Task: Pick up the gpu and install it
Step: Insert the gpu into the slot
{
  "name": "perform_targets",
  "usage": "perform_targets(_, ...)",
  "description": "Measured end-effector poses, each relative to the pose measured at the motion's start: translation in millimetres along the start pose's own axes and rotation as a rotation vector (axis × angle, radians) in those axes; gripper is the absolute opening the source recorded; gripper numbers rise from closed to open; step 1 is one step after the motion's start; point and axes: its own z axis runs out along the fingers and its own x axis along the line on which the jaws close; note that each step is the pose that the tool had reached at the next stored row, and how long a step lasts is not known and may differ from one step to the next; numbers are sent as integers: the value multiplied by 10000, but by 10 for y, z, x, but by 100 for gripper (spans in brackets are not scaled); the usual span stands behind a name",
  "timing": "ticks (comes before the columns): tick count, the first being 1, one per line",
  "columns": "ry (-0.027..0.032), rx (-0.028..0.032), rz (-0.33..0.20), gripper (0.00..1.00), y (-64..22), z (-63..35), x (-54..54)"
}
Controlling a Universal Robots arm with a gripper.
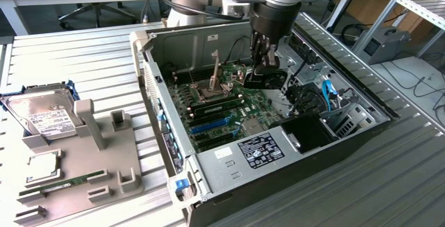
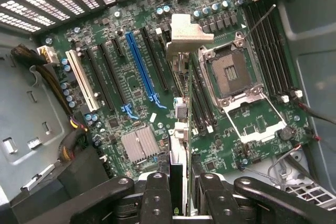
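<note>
My gripper (image 1: 264, 72) hangs inside the open computer case (image 1: 278, 149), above the motherboard (image 2: 115, 124). It is shut on the gpu (image 2: 179, 129), which I see edge-on in the wrist view as a thin card running away from the fingers (image 2: 157, 195). Its silver metal bracket (image 2: 190, 34) is at the far end. The card hovers over the board between the black expansion slots and the CPU socket (image 2: 231, 72), roughly parallel to the blue slot (image 2: 139, 66). In the exterior view the gpu (image 1: 271, 80) is a dark shape under the gripper.
A white slot (image 2: 81, 80), a small heatsink (image 2: 139, 144) and cable bundles (image 2: 58, 85) lie near the card. Outside the case, a grey fixture (image 1: 83, 169) carries a hard drive (image 1: 45, 115), a CPU (image 1: 41, 167) and a green RAM stick (image 1: 62, 183).
</note>
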Motion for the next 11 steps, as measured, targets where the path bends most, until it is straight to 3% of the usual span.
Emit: perform_targets(11, -30, -22, -681, 26, 0, 0, 0)
